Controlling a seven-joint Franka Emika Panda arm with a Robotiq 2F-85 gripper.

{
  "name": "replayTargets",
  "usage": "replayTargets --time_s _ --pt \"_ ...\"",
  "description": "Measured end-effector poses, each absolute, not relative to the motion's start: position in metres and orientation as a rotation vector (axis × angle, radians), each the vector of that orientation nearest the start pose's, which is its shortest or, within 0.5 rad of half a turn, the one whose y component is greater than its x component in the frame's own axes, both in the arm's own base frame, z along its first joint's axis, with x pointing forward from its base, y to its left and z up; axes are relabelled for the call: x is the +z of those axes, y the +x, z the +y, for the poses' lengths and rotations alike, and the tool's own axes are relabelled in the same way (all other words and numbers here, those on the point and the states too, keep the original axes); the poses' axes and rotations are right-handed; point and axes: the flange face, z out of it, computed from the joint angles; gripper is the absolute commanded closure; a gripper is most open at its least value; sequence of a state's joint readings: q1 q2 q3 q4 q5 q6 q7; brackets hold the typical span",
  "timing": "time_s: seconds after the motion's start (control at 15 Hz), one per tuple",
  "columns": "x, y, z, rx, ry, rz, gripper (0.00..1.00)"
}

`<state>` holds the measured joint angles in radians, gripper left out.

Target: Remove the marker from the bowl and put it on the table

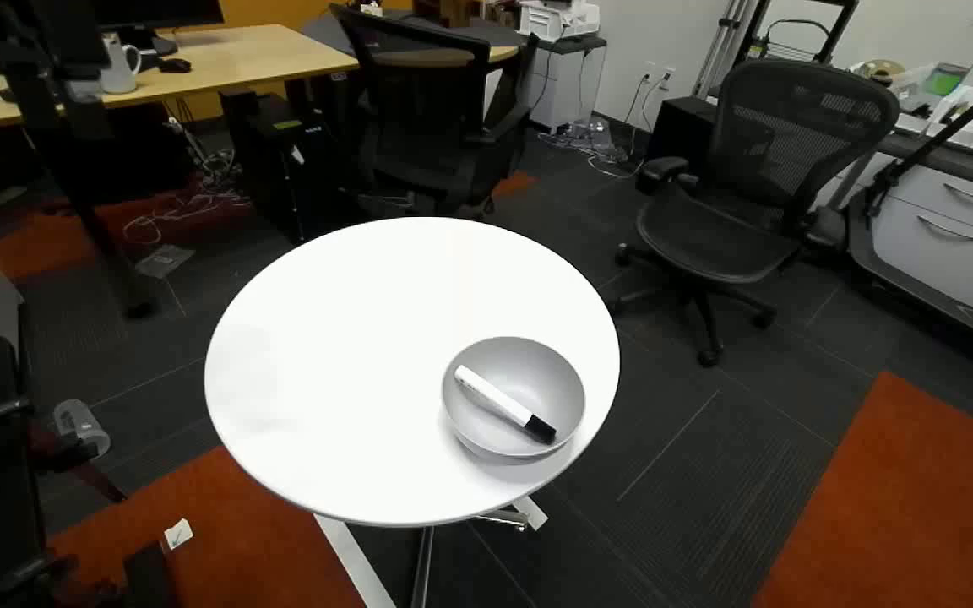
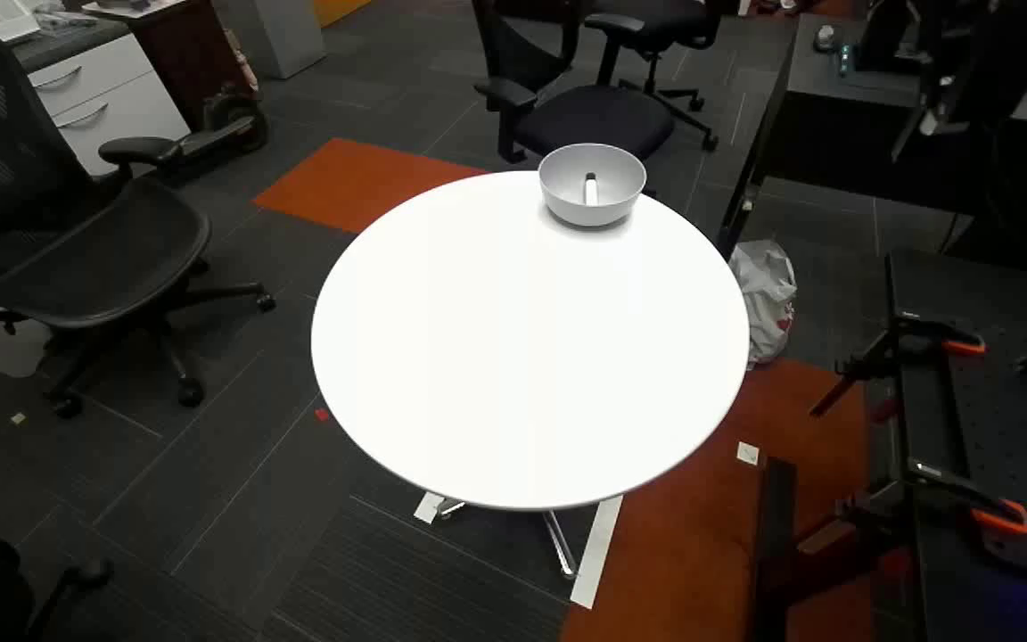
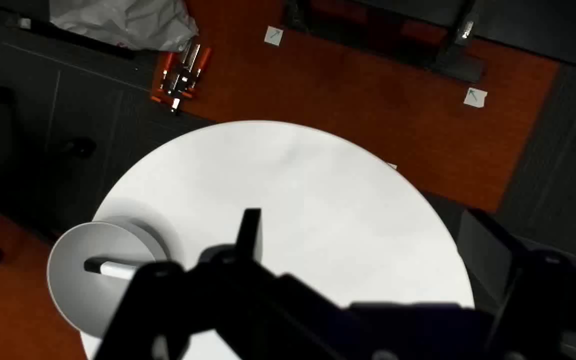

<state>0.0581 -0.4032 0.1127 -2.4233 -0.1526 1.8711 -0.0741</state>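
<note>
Near the edge of the round white worktop (image 1: 326,321) stands the grey bowl (image 1: 537,367), upright, and the marker (image 1: 495,399) lies inside it. In an exterior view the marker slants across the bowl, its white end close to the wall at the upper left and its black end toward the lower right.

In the wrist view the tool (image 3: 363,220) reaches in from the bottom, its two fingers (image 3: 249,230) spread wide, with white worktop showing in the gap between them. The marker lies outside that gap, beyond the finger at the left of that view. Its black end shows plainly against the inside of the bowl, while part of the white barrel runs out of sight behind the finger's dark linkage, which also covers part of the bowl's rim. How high the tool hangs above the worktop is hard to judge from this angle, though it seems apart from bowl and marker alike.

Around the worktop in that view, a pale plastic bag (image 3: 128,22) lies just beside some orange-handled hardware (image 3: 180,82), and white paper slips (image 3: 273,35) with arrows drawn on them lie on an orange stretch of carpet (image 3: 393,125). In an exterior view a black mesh chair (image 1: 790,143) stands near the worktop, a wood-topped desk (image 1: 250,63) well apart
</note>
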Motion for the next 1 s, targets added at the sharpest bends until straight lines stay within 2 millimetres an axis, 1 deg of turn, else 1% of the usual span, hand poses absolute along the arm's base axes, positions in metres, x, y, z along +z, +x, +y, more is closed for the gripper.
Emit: replayTargets --time_s 0.6,0.67,0.8,1.0 --pt "0.445 0.402 0.057 0.234 -3.291 -0.466 0.0" --pt "0.446 0.405 0.055 0.218 -3.293 -0.431 0.0" --pt "0.447 0.415 0.046 0.165 -3.285 -0.305 0.0" --pt "0.446 0.438 0.018 0.111 -3.245 -0.06 0.0"
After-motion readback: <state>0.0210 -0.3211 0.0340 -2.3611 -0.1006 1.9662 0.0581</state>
